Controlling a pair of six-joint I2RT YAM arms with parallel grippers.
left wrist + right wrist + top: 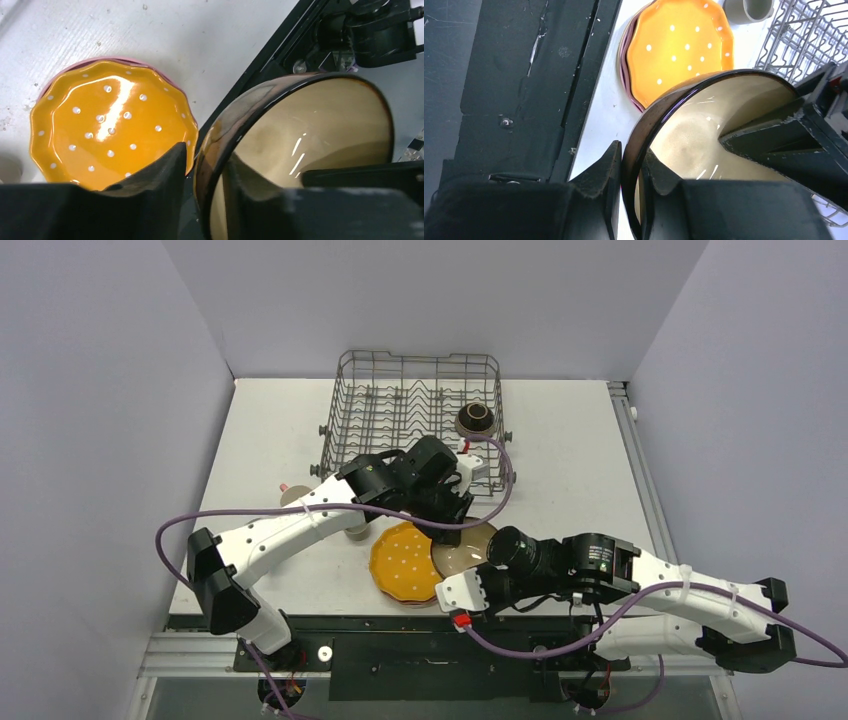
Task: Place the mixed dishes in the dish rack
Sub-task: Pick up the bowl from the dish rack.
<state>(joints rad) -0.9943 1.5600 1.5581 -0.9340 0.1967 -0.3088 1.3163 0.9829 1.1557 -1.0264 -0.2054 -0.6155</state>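
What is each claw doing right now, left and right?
Left claw: straddling the rim of the brown bowl; whether it grips yet cannot be told.
Right claw: closed on the same bowl's rim.

A white table (560, 450) fills the middle of the enclosure, its surface scuffed and speckled. Pale lavender walls (100, 390) rise along the table's left, far and right sides. A black metal frame (400, 625) runs along the table's near edge.

rack (415, 405): one dark bowl (474, 419) inside | orange plate (403, 562): on table (560, 455), possibly stacked
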